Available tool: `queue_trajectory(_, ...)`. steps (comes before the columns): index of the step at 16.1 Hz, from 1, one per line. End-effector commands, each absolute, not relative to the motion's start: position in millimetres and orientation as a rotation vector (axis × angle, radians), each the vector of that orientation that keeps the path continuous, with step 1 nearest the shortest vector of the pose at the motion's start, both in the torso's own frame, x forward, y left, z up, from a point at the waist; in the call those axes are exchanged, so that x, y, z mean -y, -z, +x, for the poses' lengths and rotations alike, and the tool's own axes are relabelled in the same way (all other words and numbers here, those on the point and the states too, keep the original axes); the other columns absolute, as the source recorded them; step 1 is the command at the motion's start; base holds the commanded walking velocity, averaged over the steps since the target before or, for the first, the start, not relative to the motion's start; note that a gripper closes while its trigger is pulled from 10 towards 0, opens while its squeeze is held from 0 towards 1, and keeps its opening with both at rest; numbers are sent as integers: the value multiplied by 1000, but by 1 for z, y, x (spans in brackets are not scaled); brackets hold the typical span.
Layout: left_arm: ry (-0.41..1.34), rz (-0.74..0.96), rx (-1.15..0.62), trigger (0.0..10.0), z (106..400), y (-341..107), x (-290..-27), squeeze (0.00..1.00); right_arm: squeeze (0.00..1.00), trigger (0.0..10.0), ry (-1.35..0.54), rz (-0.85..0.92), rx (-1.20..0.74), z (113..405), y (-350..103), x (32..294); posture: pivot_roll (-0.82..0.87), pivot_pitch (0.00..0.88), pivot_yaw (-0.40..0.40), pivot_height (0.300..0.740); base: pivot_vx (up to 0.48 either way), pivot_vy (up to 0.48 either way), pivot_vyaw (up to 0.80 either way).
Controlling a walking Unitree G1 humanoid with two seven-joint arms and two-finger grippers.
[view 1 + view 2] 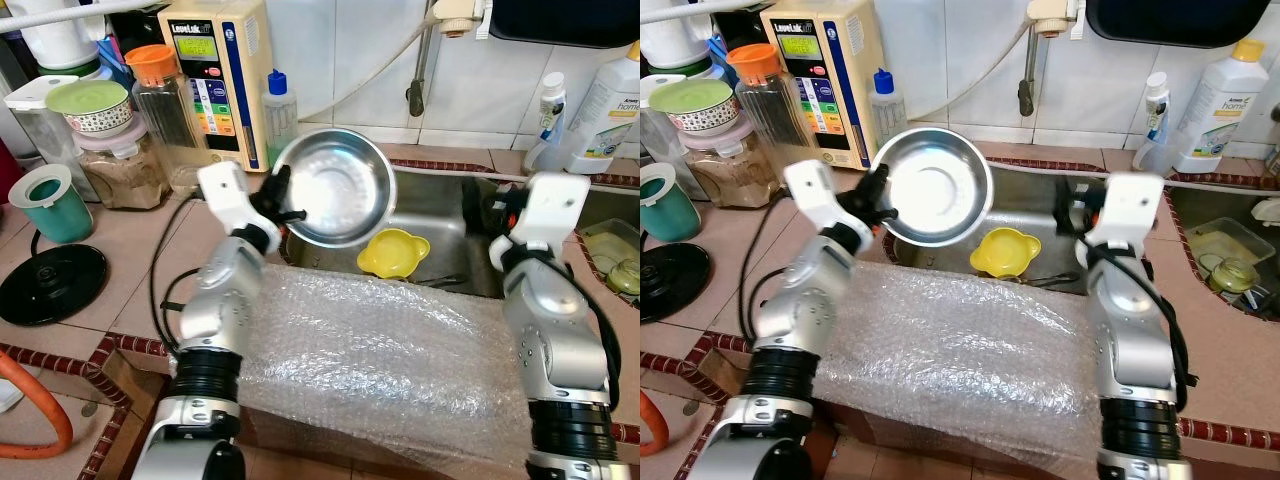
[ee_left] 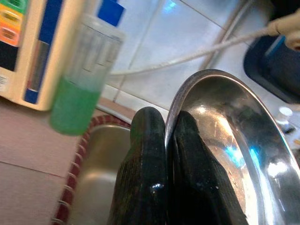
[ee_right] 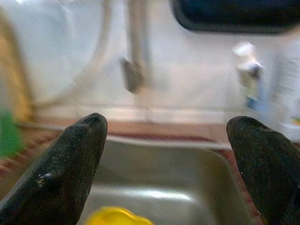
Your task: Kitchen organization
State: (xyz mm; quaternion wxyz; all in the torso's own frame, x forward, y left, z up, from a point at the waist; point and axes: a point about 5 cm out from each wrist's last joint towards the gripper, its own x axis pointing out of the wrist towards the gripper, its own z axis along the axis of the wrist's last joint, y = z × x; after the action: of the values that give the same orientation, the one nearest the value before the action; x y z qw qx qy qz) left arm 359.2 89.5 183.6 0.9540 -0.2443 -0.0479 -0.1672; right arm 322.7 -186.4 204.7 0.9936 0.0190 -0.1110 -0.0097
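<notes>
Bubble wrap [image 1: 370, 360] covers the desk edge closest to me. Left gripper [image 1: 283, 203] fingers clamp the steel bowl [image 1: 335, 187] rim, tilted up over the sink [image 1: 440, 222]. Right gripper [image 3: 166, 154] spread wide, empty, above the basin. Next I need a drop spot; yellow bowl [image 1: 394, 252] sits below, jars [image 1: 115, 150] crowd the left.

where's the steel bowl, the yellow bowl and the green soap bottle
steel bowl [image 1: 335, 188], left eye view, inner bottom
yellow bowl [image 1: 394, 252], left eye view, inside
green soap bottle [image 2: 79, 96], left wrist view, green lower body
</notes>
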Motion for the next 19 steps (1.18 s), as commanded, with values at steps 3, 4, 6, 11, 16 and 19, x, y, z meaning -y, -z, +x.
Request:
queue_trajectory(3, 370, -478, 91, 0, 359, -184, -80, 0, 0, 10000, -117, 89, 265, 319, -217, 165, -49, 0, 76, 740, 0, 0, 0)
queue_trajectory(4, 381, -479, 95, 0, 358, -186, -78, 0, 0, 10000, -165, 104, 242, 317, -212, 158, -48, 0, 74, 740, 0, 0, 0)
queue_trajectory(6, 385, -482, 102, 0, 358, -187, -78, 0, 0, 10000, -230, 109, 192, 315, -203, 150, -46, 0, 73, 740, 0, 0, 0)
queue_trajectory(11, 412, -491, 113, 0, 355, -191, -73, 0, 0, 10000, -270, 149, 104, 320, -189, 141, -43, 0, 71, 740, 0, 0, 0)
queue_trajectory(16, 432, -502, 115, 0, 351, -191, -69, 0, 0, 10000, -248, 126, 15, 330, -176, 137, -34, 0, 61, 740, 0, 0, 0)
queue_trajectory(19, 433, -502, 117, 0, 350, -190, -70, 0, 0, 0, -208, 142, 33, 339, -183, 137, -31, 0, 55, 740, 0, 0, 0)
